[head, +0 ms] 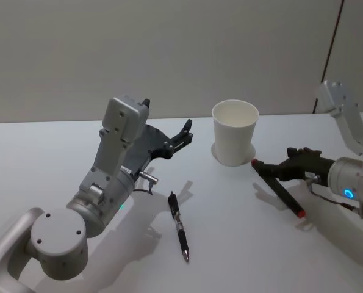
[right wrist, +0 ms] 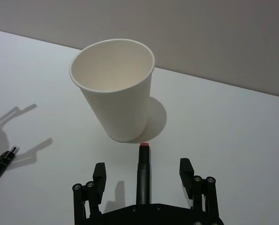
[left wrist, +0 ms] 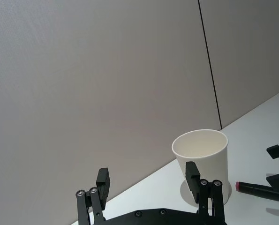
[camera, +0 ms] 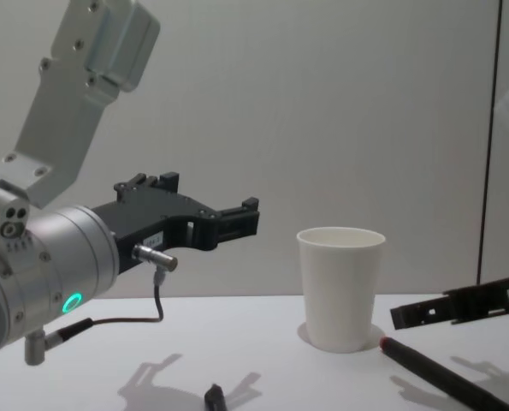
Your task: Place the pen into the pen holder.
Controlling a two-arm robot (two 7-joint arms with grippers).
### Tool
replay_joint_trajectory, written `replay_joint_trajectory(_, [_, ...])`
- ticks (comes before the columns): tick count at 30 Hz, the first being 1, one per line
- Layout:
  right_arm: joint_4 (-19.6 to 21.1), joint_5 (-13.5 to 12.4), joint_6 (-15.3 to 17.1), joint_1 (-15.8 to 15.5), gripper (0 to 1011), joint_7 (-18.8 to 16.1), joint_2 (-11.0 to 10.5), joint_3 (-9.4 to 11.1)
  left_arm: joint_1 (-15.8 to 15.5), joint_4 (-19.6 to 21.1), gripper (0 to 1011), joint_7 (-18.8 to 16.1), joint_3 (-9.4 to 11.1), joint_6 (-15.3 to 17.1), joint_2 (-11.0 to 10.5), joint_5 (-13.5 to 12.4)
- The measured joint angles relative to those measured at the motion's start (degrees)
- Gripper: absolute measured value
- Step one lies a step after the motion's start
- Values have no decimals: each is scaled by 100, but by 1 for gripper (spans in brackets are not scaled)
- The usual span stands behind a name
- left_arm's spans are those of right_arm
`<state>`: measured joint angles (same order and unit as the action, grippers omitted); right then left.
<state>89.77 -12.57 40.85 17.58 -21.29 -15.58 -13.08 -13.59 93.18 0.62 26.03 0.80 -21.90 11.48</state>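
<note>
Viewing white table (head: 230,262), grey panelled wall (head: 169,49) behind. Pen holder (head: 235,131), plain white tapered cup, stands upright at far centre; black pen (head: 179,224) lies nearer robot. I read left gripper (left wrist: 147,173) raised, fingers apart; right gripper (right wrist: 142,166) fingers apart, straddling red-tipped pen (head: 279,188) on table

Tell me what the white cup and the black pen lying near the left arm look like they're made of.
The cup looks like matte white paper: a thin wall, a rolled rim and no gloss. The pen appears to be glossy black plastic, with paler bands and a tip that may be metal, though that is hard to confirm.
</note>
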Motion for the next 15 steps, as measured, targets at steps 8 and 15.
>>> replay_joint_trajectory(8, [-120, 114, 162, 115, 1001, -103, 49, -69, 0, 0, 1001, 0, 0, 0, 0, 0])
replay_joint_trajectory(15, [-232, 193, 255, 180, 1000, -140, 98, -134, 0, 0, 1001, 0, 0, 0, 0, 0])
